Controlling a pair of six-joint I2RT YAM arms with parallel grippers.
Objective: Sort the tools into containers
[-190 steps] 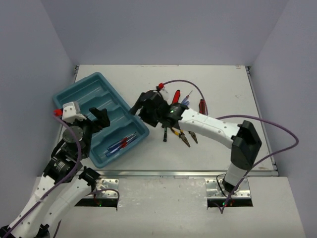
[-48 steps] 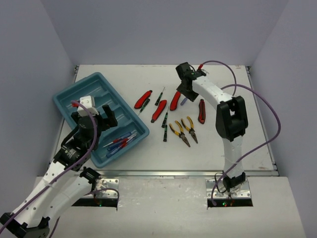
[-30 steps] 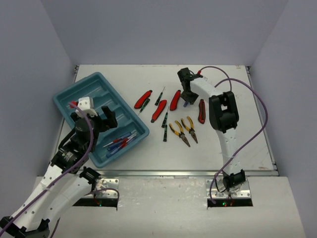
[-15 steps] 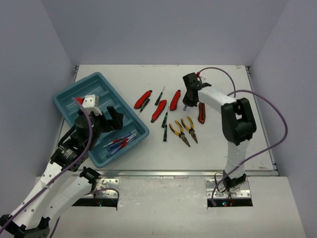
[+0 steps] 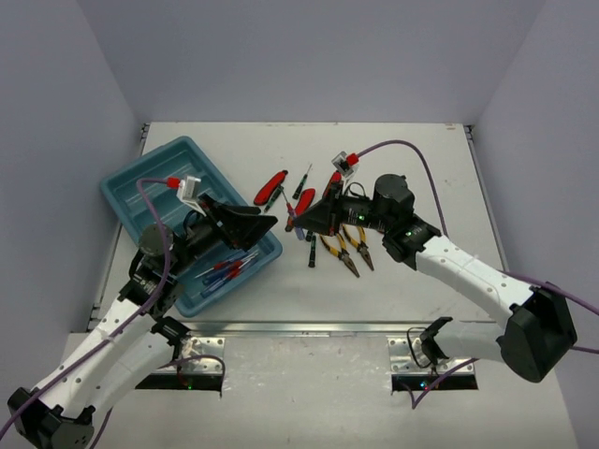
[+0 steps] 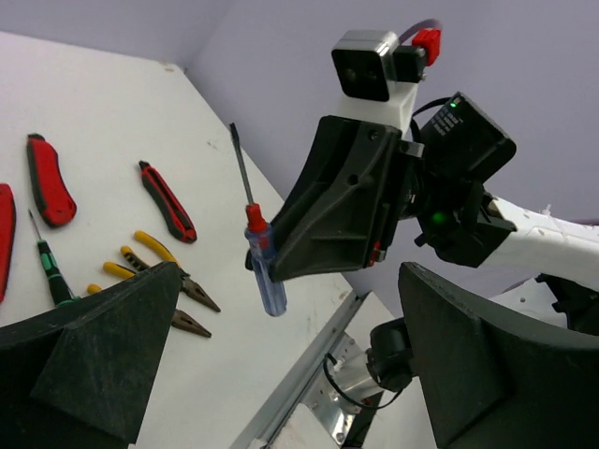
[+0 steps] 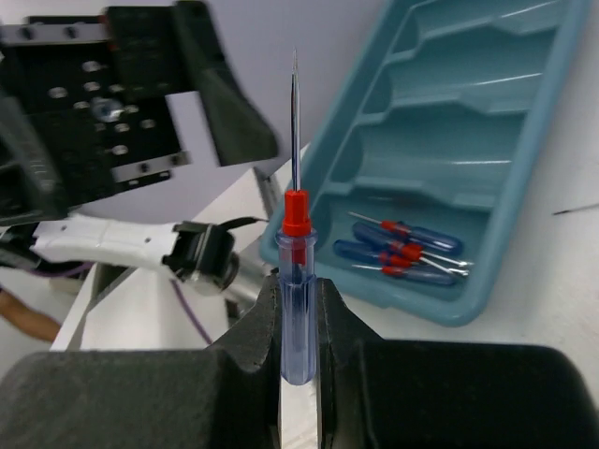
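Note:
My right gripper (image 5: 301, 219) is shut on a blue-handled screwdriver (image 7: 297, 323), which stands with its red collar and thin shaft pointing away from the jaws. It hangs above the table just right of the teal tray (image 5: 154, 178). My left gripper (image 5: 262, 223) is wide open, level with the right one and facing it; in the left wrist view the held screwdriver (image 6: 263, 278) shows between the left fingers (image 6: 94, 360). Several blue-handled screwdrivers (image 5: 229, 269) lie in the tray's nearest compartment (image 7: 402, 251). Red-handled cutters (image 5: 270, 187), yellow-handled pliers (image 5: 343, 254) and thin black-green screwdrivers (image 5: 312, 251) lie on the table.
The tray (image 7: 440, 131) sits slanted at the table's left; its three farther compartments hold nothing. More red cutters (image 6: 167, 198) and a thin screwdriver (image 6: 49, 262) lie under and behind my right arm. The table's near metal edge (image 5: 309, 325) runs in front of the tools.
My right gripper closed on the blue screwdriver at the back of the table, lifted it and carried it left toward the tray. My left gripper swung right, off the tray, to face it.

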